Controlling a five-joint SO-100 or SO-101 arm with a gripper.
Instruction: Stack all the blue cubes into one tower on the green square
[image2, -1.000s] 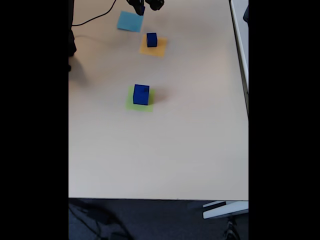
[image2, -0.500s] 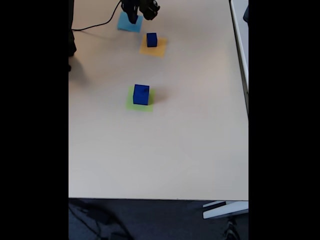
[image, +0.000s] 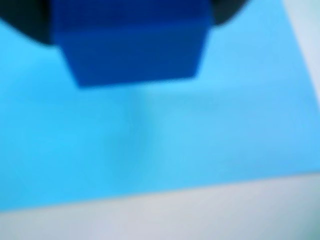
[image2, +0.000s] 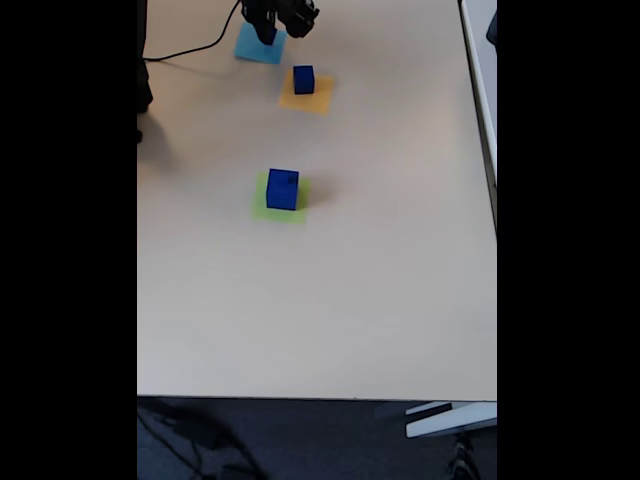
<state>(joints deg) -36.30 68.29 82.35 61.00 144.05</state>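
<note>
Up close in the wrist view, one dark blue cube sits at the top of the picture, blurred, with dark shapes at either upper corner beside it. Beneath it spreads the light-blue paper square, whose near edge runs slantwise across the lower part of the picture, with pale table below that edge and again at the far right. Whether the cube rests on the paper or hangs just above it cannot be told.

In the fixed view, two more blue cubes are plain to count. The large cube stands on the green square near the middle of the table, with a rim of green showing on its left and bottom. A smaller cube stands on one orange square farther up. One light-blue square lies at the top edge, and the gripper is down over it; its fingers are closed on the cube. A black cable trails off to the left of it.

The lower half of the table is bare, and so is the right side as far as the table's right edge. The two cubes on their squares stand well apart.
</note>
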